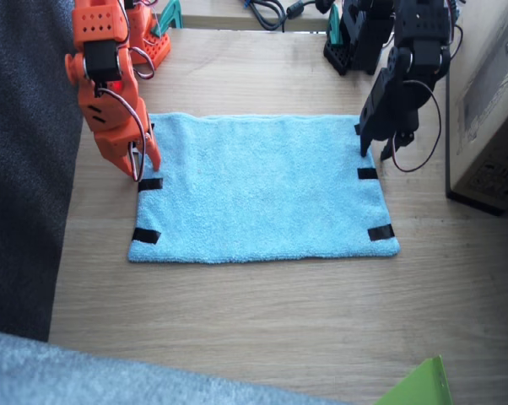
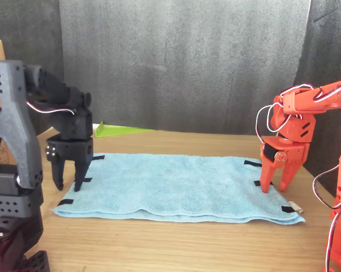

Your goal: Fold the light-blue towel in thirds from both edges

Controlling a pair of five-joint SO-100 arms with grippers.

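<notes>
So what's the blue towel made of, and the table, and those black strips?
The towel looks like soft terry cloth: its surface is fuzzy and matte, and its near edge ripples in the front view. The table looks like wood or a wood-look laminate, pale with grain lines and a smooth finish. The black strips look like tape, flat and slightly shiny, though I can't be sure.

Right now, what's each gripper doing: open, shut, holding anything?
Left gripper: open, jaws down over the light-blue towel edge, holding nothing.
Right gripper: open, tips at the opposite edge, holding nothing.
</notes>
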